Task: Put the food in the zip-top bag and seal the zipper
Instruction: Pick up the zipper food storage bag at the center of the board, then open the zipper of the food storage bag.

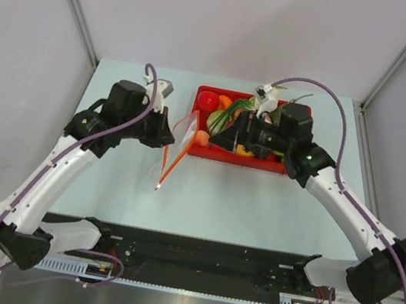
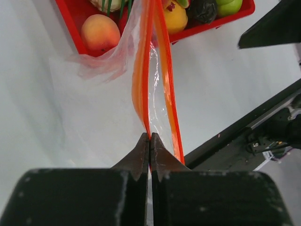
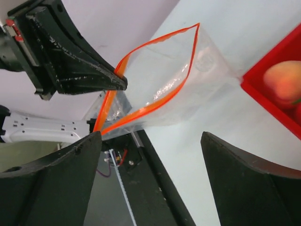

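Beside the red tray (image 2: 69, 21), the left hand (image 2: 149, 137) pinches the zipper (image 2: 141, 70) edge; the right hand (image 3: 151, 136) gapes empty.

The clear zip-top bag (image 3: 207, 66) gapes, its orange zipper (image 2: 141, 70) unsealed, food (image 2: 99, 32) outside.

Left pincer (image 2: 149, 137) clamped, right pincer (image 3: 150, 137) wide
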### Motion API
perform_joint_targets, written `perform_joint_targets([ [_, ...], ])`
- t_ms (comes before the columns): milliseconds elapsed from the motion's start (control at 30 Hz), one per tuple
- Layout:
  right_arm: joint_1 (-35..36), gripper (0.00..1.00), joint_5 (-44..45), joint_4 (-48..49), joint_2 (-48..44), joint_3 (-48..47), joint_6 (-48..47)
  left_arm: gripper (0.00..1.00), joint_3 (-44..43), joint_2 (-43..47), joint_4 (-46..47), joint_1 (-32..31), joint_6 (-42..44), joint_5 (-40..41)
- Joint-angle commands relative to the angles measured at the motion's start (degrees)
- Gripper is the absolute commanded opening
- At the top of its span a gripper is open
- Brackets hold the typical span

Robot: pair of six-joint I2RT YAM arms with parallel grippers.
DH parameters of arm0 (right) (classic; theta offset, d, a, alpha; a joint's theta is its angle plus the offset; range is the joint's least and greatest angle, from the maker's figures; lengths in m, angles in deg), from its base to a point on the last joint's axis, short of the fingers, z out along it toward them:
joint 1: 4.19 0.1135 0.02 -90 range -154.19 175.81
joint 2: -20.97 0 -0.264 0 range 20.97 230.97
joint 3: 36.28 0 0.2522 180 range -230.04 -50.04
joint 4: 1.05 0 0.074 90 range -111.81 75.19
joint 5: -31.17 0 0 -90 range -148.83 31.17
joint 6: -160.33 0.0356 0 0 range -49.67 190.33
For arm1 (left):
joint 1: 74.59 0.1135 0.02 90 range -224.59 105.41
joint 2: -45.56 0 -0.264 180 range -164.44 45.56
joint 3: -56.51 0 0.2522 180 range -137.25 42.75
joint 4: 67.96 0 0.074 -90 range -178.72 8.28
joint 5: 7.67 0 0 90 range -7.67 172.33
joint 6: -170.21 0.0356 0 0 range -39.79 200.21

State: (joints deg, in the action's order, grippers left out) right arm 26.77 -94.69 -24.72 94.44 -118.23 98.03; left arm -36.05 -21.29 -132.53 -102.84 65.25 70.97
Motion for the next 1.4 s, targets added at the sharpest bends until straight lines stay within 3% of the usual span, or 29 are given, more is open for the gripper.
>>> perform_joint_targets([
  [0,3.8,0.87,3.2,9.5,5.4,-2.4,11.0,0.00,4.4,5.9,6.6,3.6,-7.6,-7.8],
  [33,4.6,0.82,3.1,11.1,6.4,-3.4,11.7,0.00,6.1,6.6,8.3,3.5,-8.3,-8.1],
  [367,11.4,0.66,3.1,16.3,17.7,-9.3,20.0,0.00,14.7,10.2,15.7,4.2,-16.8,-7.7],
  [633,13.5,0.55,6.4,14.3,20.6,-7.8,20.6,0.00,20.6,13.9,19.0,12.7,-23.7,-12.1],
  [767,14.5,0.37,6.6,15.7,21.6,-7.3,20.6,0.00,24.0,17.0,21.4,14.0,-26.3,-12.6],
  [833,14.6,0.24,7.0,14.3,22.2,-8.3,18.9,0.00,24.6,17.7,20.8,15.0,-26.3,-12.7],
  [900,14.3,0.07,8.2,12.6,22.4,-9.3,16.7,0.00,23.4,18.2,18.5,15.5,-25.2,-11.6],
  [967,13.4,0.00,9.1,10.3,22.1,-10.0,12.0,0.00,21.2,18.1,13.6,16.1,-21.4,-7.2],
  [1167,9.9,0.00,13.1,-2.0,19.1,-9.5,-4.9,0.00,13.1,15.0,1.3,16.2,-4.3,13.1],
  [1367,10.3,0.00,16.7,-9.5,19.1,-11.8,-19.5,0.00,10.1,9.0,-3.7,16.1,6.4,20.7],
])
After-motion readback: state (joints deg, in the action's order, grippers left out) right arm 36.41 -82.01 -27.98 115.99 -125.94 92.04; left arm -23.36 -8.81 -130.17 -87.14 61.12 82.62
